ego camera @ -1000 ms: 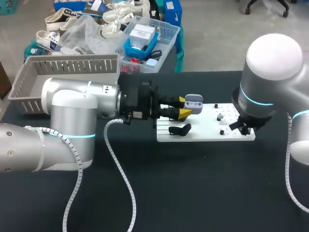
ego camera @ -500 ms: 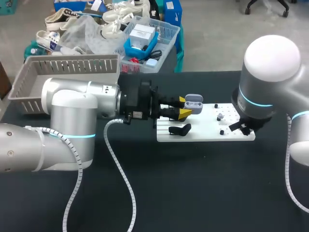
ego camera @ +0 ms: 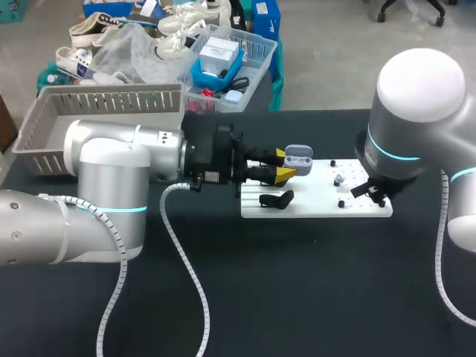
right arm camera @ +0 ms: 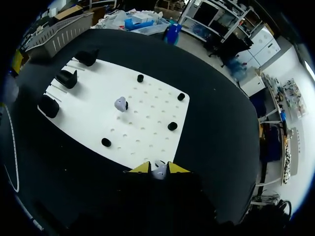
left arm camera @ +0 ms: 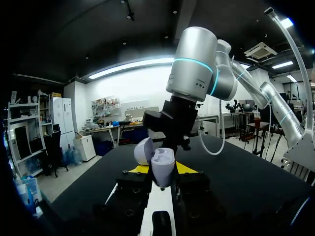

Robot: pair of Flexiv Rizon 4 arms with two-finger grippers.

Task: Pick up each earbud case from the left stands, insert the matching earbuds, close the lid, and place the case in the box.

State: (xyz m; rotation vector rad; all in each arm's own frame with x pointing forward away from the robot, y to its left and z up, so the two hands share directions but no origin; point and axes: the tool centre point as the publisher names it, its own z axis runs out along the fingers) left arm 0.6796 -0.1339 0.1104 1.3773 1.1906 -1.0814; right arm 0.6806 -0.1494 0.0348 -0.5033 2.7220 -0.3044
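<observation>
Earbud case [ego camera: 298, 155], lid open, sits pinched in the left end effector [ego camera: 286, 165] at the white board's [ego camera: 312, 202] left end; right end effector [right arm camera: 158, 169] pinches 1 earbud [right arm camera: 158, 171] near the board's right end.

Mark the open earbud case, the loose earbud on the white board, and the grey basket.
open earbud case [left arm camera: 162, 167], left wrist view, on its base shell.
loose earbud [right arm camera: 120, 103], right wrist view, on its body.
grey basket [ego camera: 104, 100], head view, on its slatted wall.
</observation>
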